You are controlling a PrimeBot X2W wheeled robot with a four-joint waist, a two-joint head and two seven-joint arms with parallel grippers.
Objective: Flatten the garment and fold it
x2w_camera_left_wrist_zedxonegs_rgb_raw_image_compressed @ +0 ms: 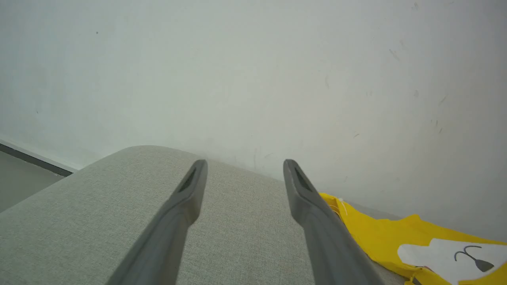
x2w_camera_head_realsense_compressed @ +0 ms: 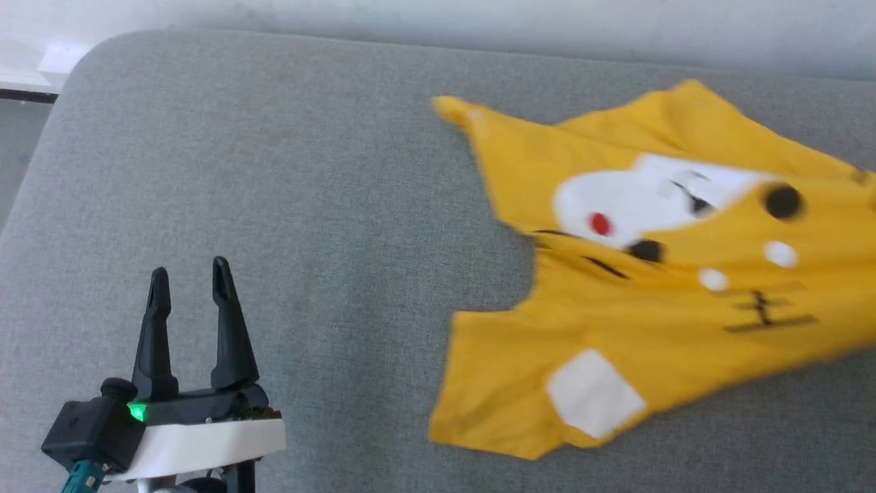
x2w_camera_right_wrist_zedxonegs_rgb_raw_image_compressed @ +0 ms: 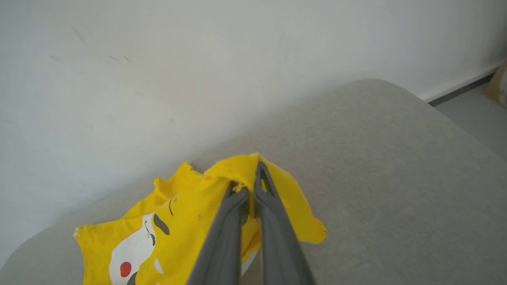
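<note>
On the grey upholstered cushion [x2w_camera_head_realsense_compressed: 308,205], head view: the yellow T-shirt [x2w_camera_head_realsense_compressed: 650,329] lies on the right half, spread but creased, and runs off the right edge of the frame. Print faces up: white patch, one red dot, black eye spots and dark stripes. The picture is blurred over the shirt. The left gripper [x2w_camera_head_realsense_compressed: 189,270] sits at the near left over bare cushion, fingers apart, nothing between them, well apart from the shirt. A pale wall [x2w_camera_head_realsense_compressed: 479,17] runs along the far edge of the cushion.

Left wrist view: both fingers stand wide apart over bare grey cloth. The T-shirt shows at the right, just past the right finger, lying against the foot of the wall; a white patch with a dark curved mark is visible.

Right wrist view: the right gripper [x2w_camera_right_wrist_zedxonegs_rgb_raw_image_compressed: 249,178] has its fingers pressed together on a fold of the T-shirt's yellow fabric. The cloth peaks at the fingertips and drapes down and left from them. Bare cushion lies to the right, and floor [x2w_camera_right_wrist_zedxonegs_rgb_raw_image_compressed: 475,118] beyond its corner.
</note>
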